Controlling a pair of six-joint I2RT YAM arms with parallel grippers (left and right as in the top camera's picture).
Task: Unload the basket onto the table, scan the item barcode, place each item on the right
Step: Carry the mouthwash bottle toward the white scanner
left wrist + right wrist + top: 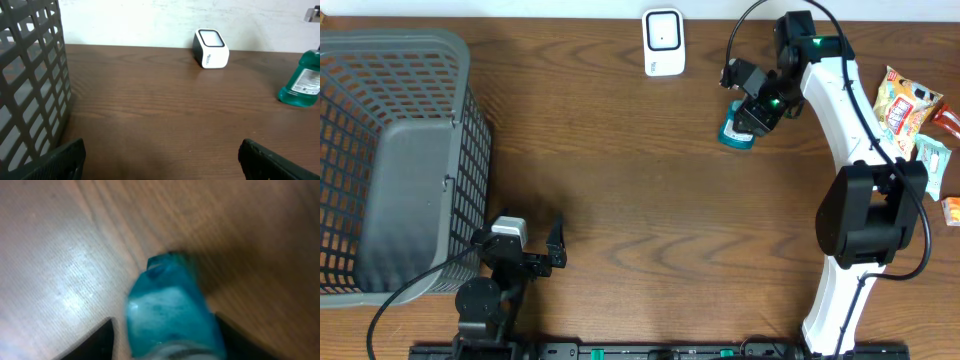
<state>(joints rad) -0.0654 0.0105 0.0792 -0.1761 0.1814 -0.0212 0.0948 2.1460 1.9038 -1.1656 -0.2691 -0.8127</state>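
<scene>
Your right gripper [748, 120] sits around the teal mouthwash bottle [167, 312] — you can't tell if it squeezes. Your left gripper [556, 245] stands wide apart.

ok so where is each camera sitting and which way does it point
overhead: fixed above the table, looking straight down; both arms, the basket, scanner and snack packets show.
left wrist: on the left gripper, low, facing across the table to the far wall; its open fingers fill the bottom corners.
right wrist: on the right gripper, aimed down at the teal bottle, close and blurred; its fingers flank it.
shared: overhead and left wrist both show basket, scanner and bottle.
</scene>
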